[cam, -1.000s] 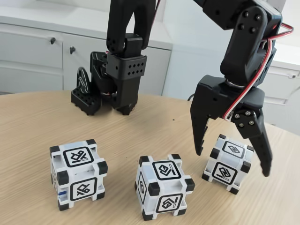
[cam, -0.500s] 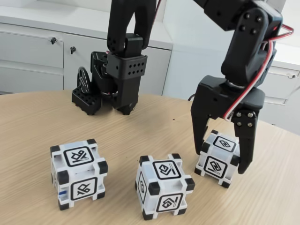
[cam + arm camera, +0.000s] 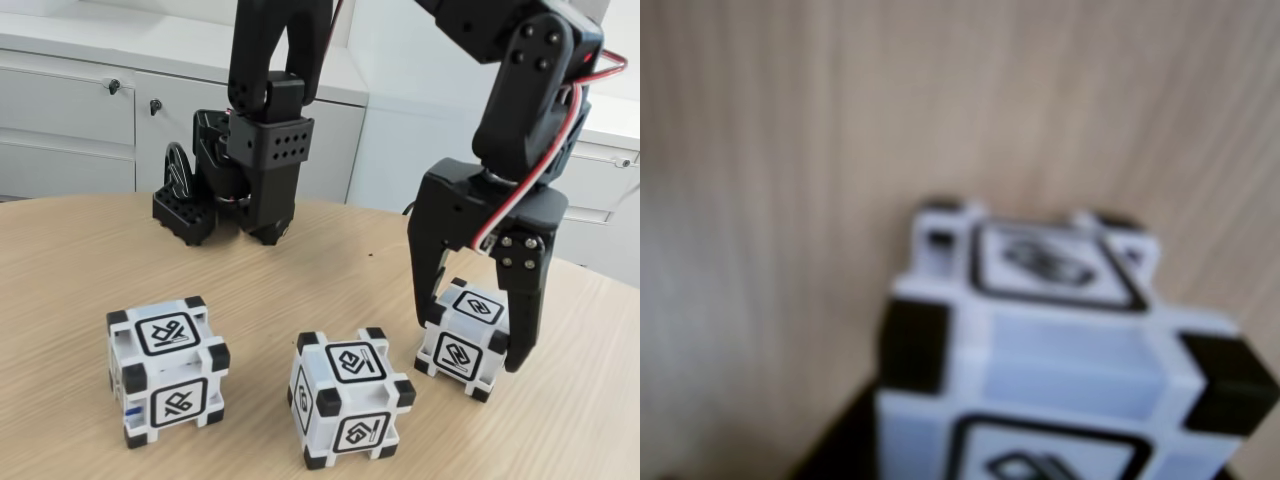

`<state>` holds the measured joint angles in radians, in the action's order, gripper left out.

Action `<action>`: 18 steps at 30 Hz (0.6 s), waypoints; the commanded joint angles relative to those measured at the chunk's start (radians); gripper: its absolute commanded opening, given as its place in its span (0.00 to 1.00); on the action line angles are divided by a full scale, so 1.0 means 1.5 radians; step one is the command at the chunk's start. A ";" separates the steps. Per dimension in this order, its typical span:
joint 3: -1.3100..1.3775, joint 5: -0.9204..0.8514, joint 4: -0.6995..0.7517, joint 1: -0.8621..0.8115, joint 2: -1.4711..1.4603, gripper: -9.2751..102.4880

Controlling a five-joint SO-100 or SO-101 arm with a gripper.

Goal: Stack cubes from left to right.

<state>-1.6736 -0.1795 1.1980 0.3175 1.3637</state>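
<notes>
three alike white cubes with black corner blocks and a black-framed line glyph on each face are seen on the wooden table in the fixed view, set in a row and apart from one another. the left cube (image 3: 166,371) and the middle cube (image 3: 351,397) sit flat. the right cube (image 3: 464,341) lies farther back, turned slightly, and is flanked closely on both sides. in the wrist view the same right cube (image 3: 1060,360) is shown blurred, from close above.
</notes>
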 commanded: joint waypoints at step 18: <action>-0.037 0.002 0.041 -0.077 0.402 0.22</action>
<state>-1.7273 -0.1733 1.2410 0.2454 1.8776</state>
